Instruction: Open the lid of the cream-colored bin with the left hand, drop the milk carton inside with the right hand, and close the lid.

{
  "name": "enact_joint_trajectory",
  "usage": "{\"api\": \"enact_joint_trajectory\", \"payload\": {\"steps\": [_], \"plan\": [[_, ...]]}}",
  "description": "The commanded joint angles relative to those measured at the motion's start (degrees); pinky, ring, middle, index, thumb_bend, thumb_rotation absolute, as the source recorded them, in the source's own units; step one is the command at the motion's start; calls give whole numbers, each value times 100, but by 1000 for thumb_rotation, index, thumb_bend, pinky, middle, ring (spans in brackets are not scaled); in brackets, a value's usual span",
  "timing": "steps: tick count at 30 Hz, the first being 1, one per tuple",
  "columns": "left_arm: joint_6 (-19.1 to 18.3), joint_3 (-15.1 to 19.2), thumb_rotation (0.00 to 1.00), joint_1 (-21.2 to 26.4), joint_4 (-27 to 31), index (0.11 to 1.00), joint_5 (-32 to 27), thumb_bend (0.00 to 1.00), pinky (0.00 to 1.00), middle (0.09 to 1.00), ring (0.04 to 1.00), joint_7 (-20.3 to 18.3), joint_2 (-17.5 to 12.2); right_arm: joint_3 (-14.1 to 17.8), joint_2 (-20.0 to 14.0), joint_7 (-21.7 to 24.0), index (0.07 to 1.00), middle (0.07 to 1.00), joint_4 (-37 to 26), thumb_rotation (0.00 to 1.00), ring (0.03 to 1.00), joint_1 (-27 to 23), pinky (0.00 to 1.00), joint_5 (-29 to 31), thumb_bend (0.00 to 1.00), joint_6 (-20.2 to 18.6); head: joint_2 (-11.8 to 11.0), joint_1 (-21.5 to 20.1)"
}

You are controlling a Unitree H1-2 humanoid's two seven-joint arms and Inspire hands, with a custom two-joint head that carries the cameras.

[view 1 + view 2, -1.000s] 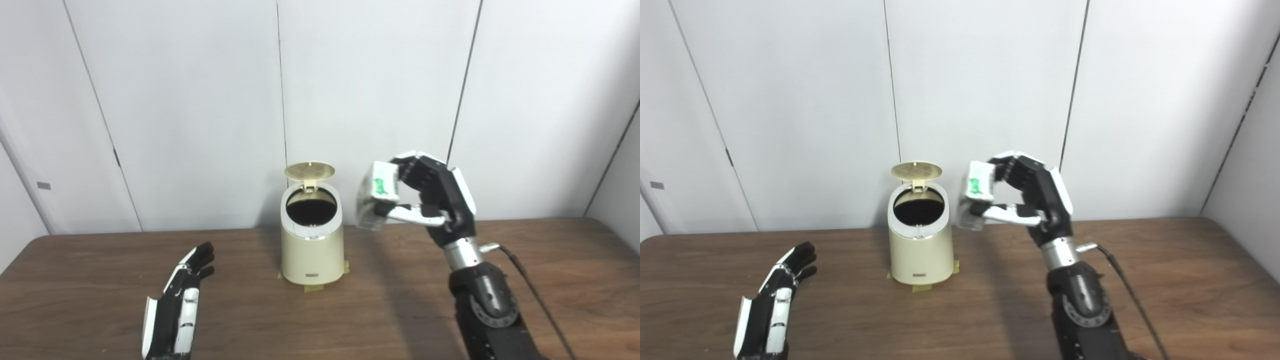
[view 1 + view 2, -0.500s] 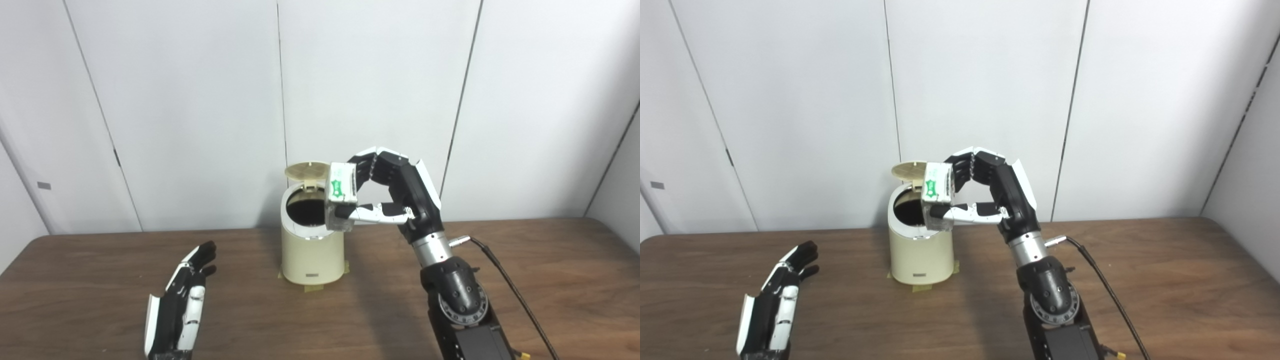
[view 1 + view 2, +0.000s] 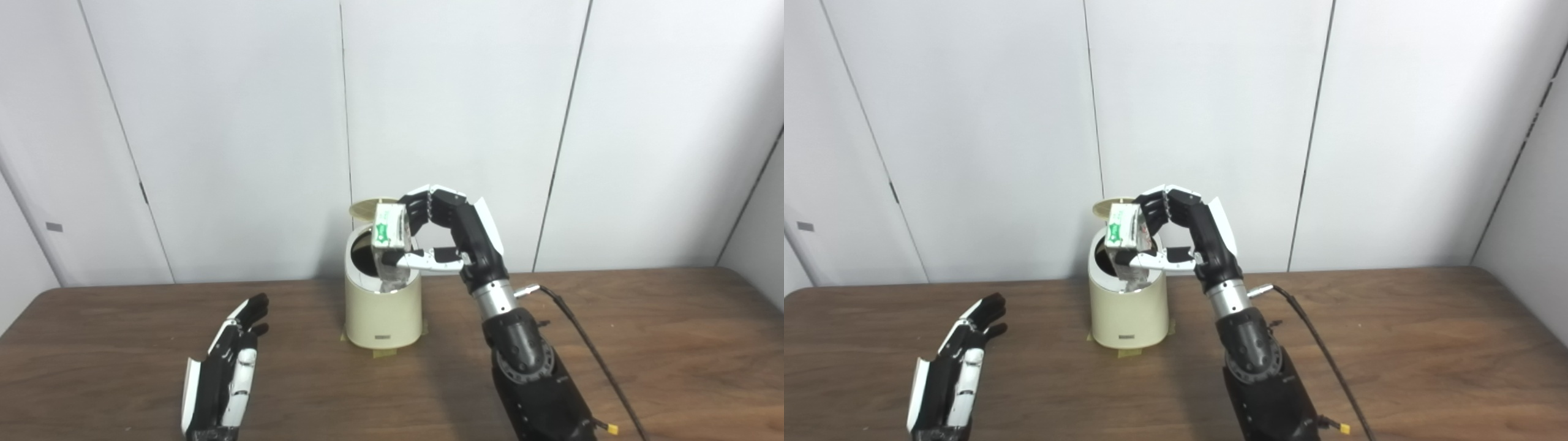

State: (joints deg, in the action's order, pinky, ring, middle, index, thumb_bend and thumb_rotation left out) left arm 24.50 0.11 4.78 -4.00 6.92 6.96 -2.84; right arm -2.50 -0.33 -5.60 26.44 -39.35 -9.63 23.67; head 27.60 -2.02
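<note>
Cream bin (image 3: 383,309) — lid (image 3: 362,210) up (hinged back) — milk carton (image 3: 390,228) above opening.

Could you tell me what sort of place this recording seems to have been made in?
Probably a robotics lab or test room, not a home: a bare brown table against plain white wall panels, a small cream bin taped down at its base, and a cabled right robot hand holding a milk carton over it.
</note>
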Motion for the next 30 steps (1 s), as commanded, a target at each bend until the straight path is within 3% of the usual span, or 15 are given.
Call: {"api": "enact_joint_trajectory", "payload": {"steps": [1,16,30], "plan": [[169,-71,837,-404,-463,836,379,348,805,853,858,36,-53,-19,61,-279,511,477,-74,0,440,-552,394,42,513,326,21,39],[181,-197,818,-494,-372,846,571,298,814,860,857,104,-20,-243,60,-697,518,477,685,0,436,-1008,394,248,511,326,-8,168],[195,-250,810,-514,-363,846,662,290,814,858,855,196,-28,-521,24,-986,513,477,828,0,438,-1020,384,265,512,326,-12,247]]}}
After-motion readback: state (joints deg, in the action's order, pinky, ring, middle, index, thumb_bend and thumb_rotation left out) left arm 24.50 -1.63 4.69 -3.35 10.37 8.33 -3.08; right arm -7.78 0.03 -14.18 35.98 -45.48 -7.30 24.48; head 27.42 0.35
